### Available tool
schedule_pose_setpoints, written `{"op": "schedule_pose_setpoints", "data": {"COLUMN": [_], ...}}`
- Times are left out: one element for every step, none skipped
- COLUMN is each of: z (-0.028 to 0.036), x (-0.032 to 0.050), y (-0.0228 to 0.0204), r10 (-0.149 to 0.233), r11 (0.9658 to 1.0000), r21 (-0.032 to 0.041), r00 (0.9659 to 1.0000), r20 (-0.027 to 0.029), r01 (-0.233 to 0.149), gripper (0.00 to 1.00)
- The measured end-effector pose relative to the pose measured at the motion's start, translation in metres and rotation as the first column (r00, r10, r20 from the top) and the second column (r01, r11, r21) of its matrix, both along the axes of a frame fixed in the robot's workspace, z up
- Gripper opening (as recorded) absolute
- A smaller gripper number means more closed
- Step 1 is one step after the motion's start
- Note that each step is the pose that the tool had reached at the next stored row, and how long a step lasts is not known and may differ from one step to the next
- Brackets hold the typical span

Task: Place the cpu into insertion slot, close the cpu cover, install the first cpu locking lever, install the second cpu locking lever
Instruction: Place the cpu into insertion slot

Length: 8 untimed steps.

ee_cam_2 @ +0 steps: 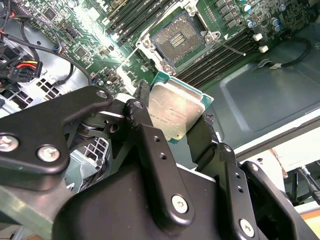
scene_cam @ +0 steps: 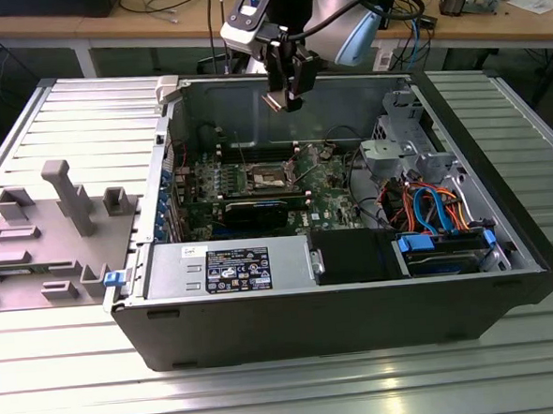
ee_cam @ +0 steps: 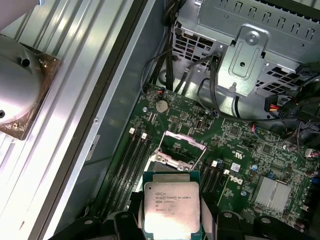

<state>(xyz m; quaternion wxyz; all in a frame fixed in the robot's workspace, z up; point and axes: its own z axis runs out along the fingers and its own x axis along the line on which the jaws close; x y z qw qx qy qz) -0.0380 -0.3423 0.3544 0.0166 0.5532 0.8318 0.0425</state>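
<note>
Exterior view, upper centre of the frame: the gripper (scene_cam: pixel 285 98) hangs above the open computer case (scene_cam: pixel 266 344), higher than the case's top rim, with free air on every side of it. Its two fingers are clamped on opposite edges of the cpu (scene_cam: pixel 274 101). In both wrist views the cpu (ee_cam_2: pixel 175 111) (ee_cam: pixel 171 202) sits flat between the black fingers (ee_cam_2: pixel 143 97), silvery top showing and green border exposed.

The insertion slot (scene_cam: pixel 271 177) lies on the green motherboard (scene_cam: pixel 337 192) at mid-frame, well below the chip and apart from it. In the second wrist view the slot (ee_cam_2: pixel 179 41) shows its dark centre uncovered, with nothing between it and the chip. In the first wrist view the cpu cover (ee_cam: pixel 186 139) stands lifted off the slot. Long memory slots (ee_cam_2: pixel 222 50) flank the socket.

Lower in the frame a power supply (scene_cam: pixel 224 268) fills the case's near side; a drive cage (scene_cam: pixel 395 153) and orange and blue cables (scene_cam: pixel 427 207) crowd the exterior view's right. The case rests on a ribbed metal table (scene_cam: pixel 270 400); a grey fixture tray (scene_cam: pixel 53 235) lies at the exterior view's left.
</note>
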Motion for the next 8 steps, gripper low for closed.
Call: {"op": "schedule_pose_setpoints", "data": {"z": [0.0, 0.0, 0.0, 0.0, 0.0, 0.0, 0.0, 0.0], "x": [0.0, 0.0, 0.0, 0.0, 0.0, 0.0, 0.0, 0.0], "y": [0.0, 0.0, 0.0, 0.0, 0.0, 0.0, 0.0, 0.0], "r10": [-0.001, -0.001, -0.002, -0.003, -0.005, -0.005, -0.006, -0.007], "r11": [1.0, 1.0, 1.0, 1.0, 1.0, 1.0, 1.0, 1.0], "r21": [0.0, 0.0, 0.0, 0.0, 0.0, 0.0, 0.0, 0.0001], "r00": [1.0, 1.0, 1.0, 1.0, 1.0, 1.0, 1.0, 1.0], "r20": [0.0, 0.0, 0.0, 0.0, 0.0, 0.0, 0.0, 0.0], "r01": [0.001, 0.001, 0.002, 0.003, 0.005, 0.005, 0.006, 0.007], "gripper": [0.55, 0.55, 0.55, 0.55, 0.55, 0.55, 0.55, 0.55]}}
